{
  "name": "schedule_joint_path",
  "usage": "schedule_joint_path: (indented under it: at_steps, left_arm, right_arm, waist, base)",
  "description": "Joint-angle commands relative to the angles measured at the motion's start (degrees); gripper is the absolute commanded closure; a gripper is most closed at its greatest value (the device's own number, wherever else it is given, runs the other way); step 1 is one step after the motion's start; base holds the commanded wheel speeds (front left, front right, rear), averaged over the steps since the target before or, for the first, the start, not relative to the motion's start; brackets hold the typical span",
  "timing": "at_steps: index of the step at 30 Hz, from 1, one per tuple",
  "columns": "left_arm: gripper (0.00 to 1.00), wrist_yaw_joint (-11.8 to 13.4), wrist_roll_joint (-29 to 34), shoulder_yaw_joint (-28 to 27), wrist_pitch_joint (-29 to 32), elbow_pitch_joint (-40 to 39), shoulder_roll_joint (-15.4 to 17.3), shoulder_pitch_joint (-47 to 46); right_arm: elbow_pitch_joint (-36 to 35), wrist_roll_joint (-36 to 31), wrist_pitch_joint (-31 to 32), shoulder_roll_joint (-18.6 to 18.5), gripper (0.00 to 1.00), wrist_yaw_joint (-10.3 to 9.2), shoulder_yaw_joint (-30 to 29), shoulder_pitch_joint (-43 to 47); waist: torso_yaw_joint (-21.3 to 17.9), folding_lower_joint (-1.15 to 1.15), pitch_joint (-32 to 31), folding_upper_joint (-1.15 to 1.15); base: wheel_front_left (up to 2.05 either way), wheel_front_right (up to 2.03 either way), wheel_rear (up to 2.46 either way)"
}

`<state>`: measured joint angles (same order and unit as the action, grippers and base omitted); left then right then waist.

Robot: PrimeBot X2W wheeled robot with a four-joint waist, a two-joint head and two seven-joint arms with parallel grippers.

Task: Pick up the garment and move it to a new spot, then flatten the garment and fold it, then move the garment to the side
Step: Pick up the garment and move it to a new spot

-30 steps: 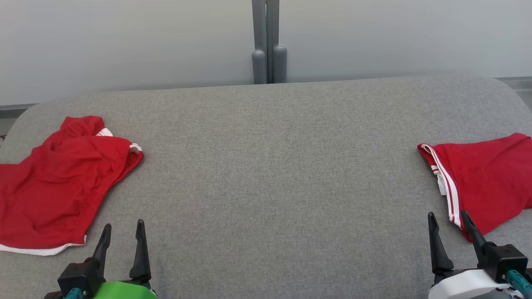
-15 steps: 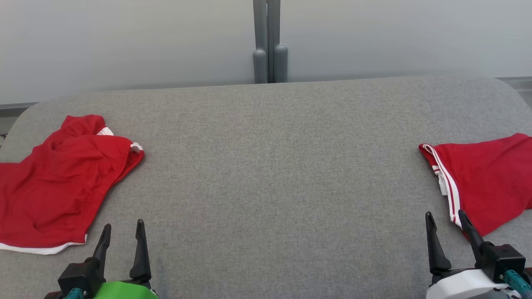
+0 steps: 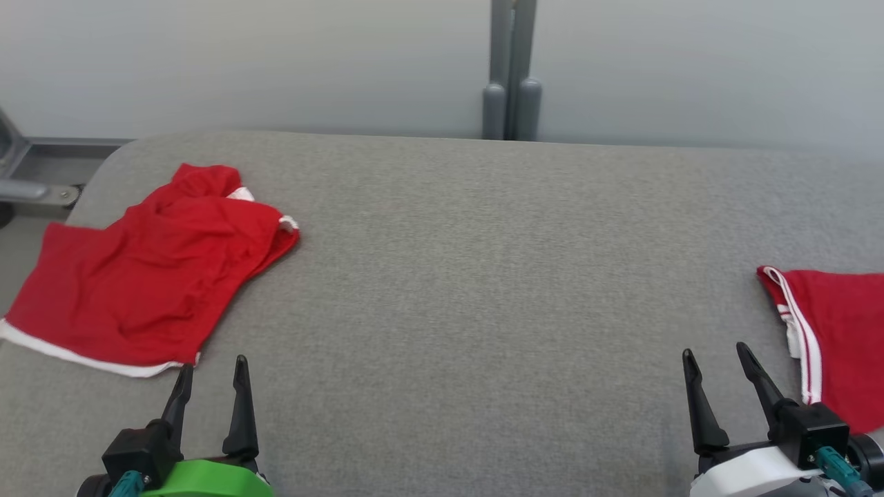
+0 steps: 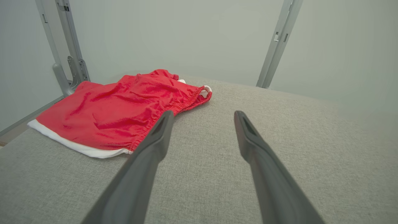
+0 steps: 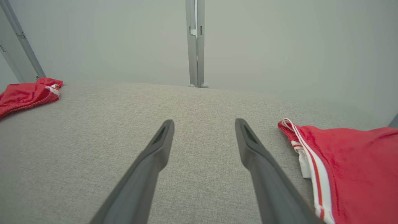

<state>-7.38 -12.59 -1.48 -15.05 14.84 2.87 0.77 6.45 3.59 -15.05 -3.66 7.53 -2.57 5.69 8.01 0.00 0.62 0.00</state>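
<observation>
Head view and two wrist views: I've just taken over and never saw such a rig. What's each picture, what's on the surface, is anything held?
This is a two-armed robot. The head view looks down from its head at a grey padded surface; its left gripper shows lower left, its right gripper lower right. Each wrist view looks along that gripper's own two dark fingers. Two things lie on the surface: a rumpled red garment with a white hem on the left, and a red garment with white stripes at the right edge, partly cut off. Both grippers are open and hold nothing.
</observation>
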Motion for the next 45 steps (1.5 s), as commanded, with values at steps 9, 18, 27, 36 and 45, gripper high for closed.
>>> schedule_joint_path:
  at_steps: [9,18,27,36,45]
  left_arm:
    - [0.0,1.05,-0.6,-0.53,-0.14,0.38,0.11,1.62]
    - [0.0,1.81,-1.22,-2.09,-0.14,-1.46,0.09,3.22]
    - [0.0,1.88,-3.19,-0.24,-0.13,1.79,0.07,-3.14]
    - [0.0,0.95,-8.69,0.5,4.46,13.32,0.74,-21.01]
    - [0.0,0.0,-14.98,1.7,16.72,31.6,3.92,-37.13]
  right_arm:
    - [1.68,0.92,-0.17,-0.56,0.0,-0.08,4.16,-1.88]
    - [3.02,1.1,-0.17,-1.03,0.0,-0.09,6.6,-3.22]
    - [1.35,-0.47,-0.17,-4.3,0.0,-0.08,6.65,-4.14]
    - [-0.05,-2.06,-0.16,-9.42,0.0,-0.08,7.72,-12.13]
    - [0.28,-2.61,-0.17,-12.51,0.0,-0.09,9.72,-15.96]
  waist:
    - [20.62,0.0,-2.08,0.0]
    - [21.07,0.0,-1.66,0.0]
    - [17.87,0.0,3.99,0.0]
    - [15.01,0.0,16.17,0.0]
    - [12.77,0.0,22.04,0.0]
  base:
    - [0.0,0.0,0.0]
    - [0.0,0.0,0.0]
    - [0.0,0.0,0.0]
    - [0.0,0.0,0.0]
    - [0.0,0.0,0.0]
